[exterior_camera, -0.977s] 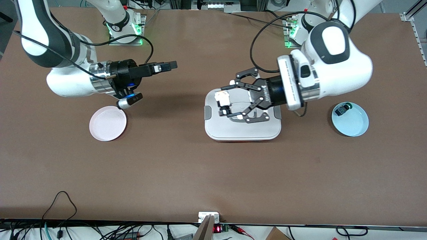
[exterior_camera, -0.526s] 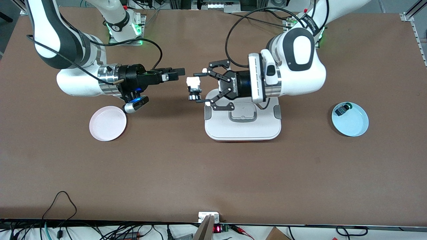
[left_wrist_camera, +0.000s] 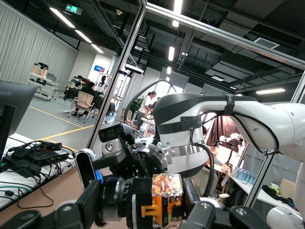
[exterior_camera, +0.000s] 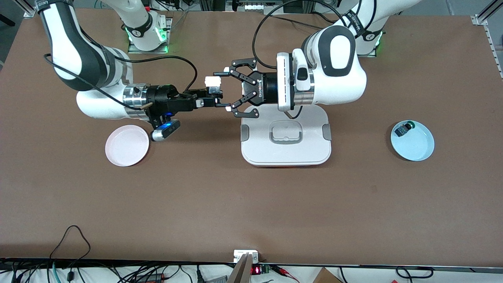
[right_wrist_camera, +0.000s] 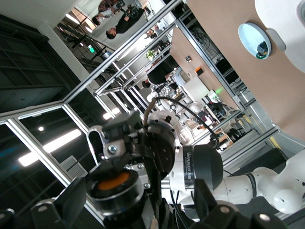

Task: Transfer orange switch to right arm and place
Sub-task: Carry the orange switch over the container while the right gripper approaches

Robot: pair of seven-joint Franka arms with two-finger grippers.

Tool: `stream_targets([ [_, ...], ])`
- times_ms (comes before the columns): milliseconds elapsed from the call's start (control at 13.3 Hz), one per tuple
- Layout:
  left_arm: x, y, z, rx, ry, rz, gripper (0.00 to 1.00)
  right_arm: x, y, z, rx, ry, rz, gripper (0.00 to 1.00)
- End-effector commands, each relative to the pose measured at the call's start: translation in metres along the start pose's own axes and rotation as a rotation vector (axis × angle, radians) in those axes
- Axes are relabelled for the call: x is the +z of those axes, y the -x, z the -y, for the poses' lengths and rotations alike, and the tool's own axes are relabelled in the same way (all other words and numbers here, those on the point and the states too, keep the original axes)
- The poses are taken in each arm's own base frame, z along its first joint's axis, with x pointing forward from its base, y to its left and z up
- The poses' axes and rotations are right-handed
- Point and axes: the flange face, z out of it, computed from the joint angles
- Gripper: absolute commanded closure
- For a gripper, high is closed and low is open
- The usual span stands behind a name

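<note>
The orange switch (exterior_camera: 213, 83) hangs in the air between the two arms, over bare table beside the white lidded box. My left gripper (exterior_camera: 219, 89), the black ROBOTIQ claw, is shut on it lengthwise. In the left wrist view the switch (left_wrist_camera: 167, 198) shows an orange body and a clear end block. My right gripper (exterior_camera: 214, 96), with slim black fingers, reaches in level from the right arm's end. It is open, with a finger on either side of the switch. In the right wrist view the orange cap (right_wrist_camera: 113, 183) sits between the right fingers.
A white lidded box (exterior_camera: 286, 155) lies mid-table under the left wrist. A pink plate (exterior_camera: 127, 145) lies toward the right arm's end. A pale blue plate (exterior_camera: 416, 145) toward the left arm's end holds a green-capped switch (exterior_camera: 402, 128).
The left arm carried the switch from over the white box toward the right arm. The right gripper moved in to meet it and now straddles the switch.
</note>
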Motion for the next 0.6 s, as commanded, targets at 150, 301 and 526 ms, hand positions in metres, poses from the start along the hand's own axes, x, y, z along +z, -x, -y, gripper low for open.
stream_targets([
  [150,0.000,0.002,0.008,0.012,-0.021,-0.017,1.00,0.012,0.015,0.007,-0.015,0.001,0.041,0.00],
  [301,-0.001,0.001,0.008,0.011,-0.023,-0.018,1.00,-0.001,0.013,0.011,-0.003,-0.005,0.051,0.00],
  [526,-0.006,0.000,0.012,0.011,-0.032,-0.019,1.00,-0.013,0.011,0.015,-0.007,-0.006,0.059,0.00],
])
